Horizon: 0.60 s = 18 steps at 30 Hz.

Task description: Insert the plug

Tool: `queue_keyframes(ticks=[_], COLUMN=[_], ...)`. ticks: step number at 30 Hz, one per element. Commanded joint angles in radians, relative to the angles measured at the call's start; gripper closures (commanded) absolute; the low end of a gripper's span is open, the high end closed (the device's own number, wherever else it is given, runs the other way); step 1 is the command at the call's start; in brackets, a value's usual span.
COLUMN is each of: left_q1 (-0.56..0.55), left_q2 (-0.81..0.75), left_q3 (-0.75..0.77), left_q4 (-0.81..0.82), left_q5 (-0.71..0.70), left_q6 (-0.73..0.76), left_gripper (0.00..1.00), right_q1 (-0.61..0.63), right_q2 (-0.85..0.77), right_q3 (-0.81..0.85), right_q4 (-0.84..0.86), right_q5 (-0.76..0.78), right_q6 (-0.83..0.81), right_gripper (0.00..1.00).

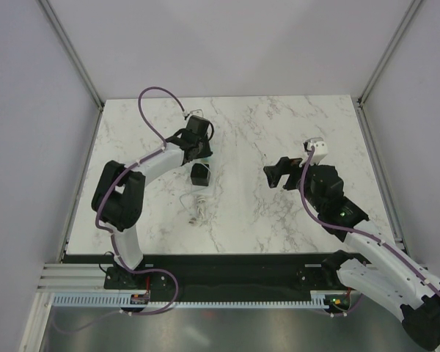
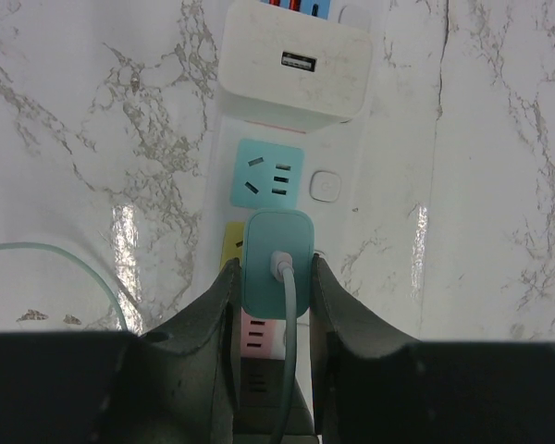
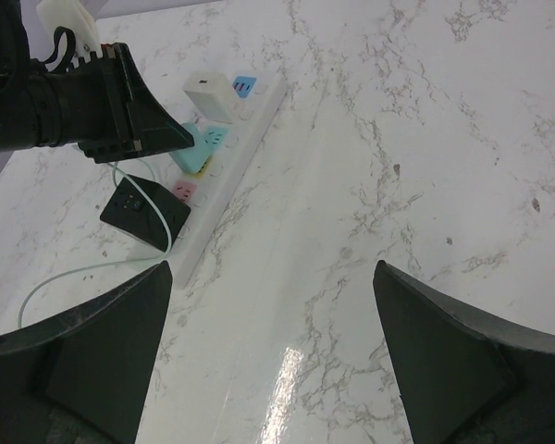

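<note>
1. The teal plug (image 2: 264,242) is being clamped by the left gripper (image 2: 275,276), one finger on each side.
2. A pale cable (image 2: 287,370) is being led out of the plug's face and back between the fingers toward the wrist.
3. The plug is being held against the white power strip (image 2: 344,231) right at the fingertips, over the yellow socket (image 2: 229,248). Whether the prongs are seated cannot be told.
4. Just ahead of the fingertips, a teal socket (image 2: 266,173) and a round button (image 2: 326,186) are being left uncovered. Farther ahead, the strip is being occupied by a white USB charger (image 2: 296,65).
5. Behind the plug, between the fingers, a pink socket (image 2: 257,335) is being partly hidden.
6. On the arm-base side of the left gripper, a black adapter (image 1: 200,175) is being seen from the top view. Past it, a white cable coil (image 1: 198,207) is lying on the marble table (image 1: 264,213).
7. The right gripper (image 3: 270,273) is being held with its fingers wide apart and empty above bare marble. It is well to the right of the left gripper, with the strip ahead and to its left.
</note>
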<state>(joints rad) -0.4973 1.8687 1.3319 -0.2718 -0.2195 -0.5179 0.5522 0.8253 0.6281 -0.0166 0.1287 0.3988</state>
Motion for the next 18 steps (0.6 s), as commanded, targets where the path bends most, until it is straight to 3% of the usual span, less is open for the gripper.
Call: queue_keyframes(ticks=[1, 18], left_q1=[-0.030, -0.052], left_q2=[0.050, 0.121], left_q3=[-0.072, -0.112], left_q4=[-0.023, -0.050], left_q5=[0.005, 0.037], left_q6=[-0.067, -0.105], left_gripper=[0.98, 0.98], right_q1=[-0.005, -0.008], right_q2=[-0.011, -0.012], right_q3=[-0.008, -0.011], right_q4=[0.021, -0.003], right_q5=[0.006, -0.032], right_q6=[-0.003, 0.006], right_gripper=[0.02, 0.02])
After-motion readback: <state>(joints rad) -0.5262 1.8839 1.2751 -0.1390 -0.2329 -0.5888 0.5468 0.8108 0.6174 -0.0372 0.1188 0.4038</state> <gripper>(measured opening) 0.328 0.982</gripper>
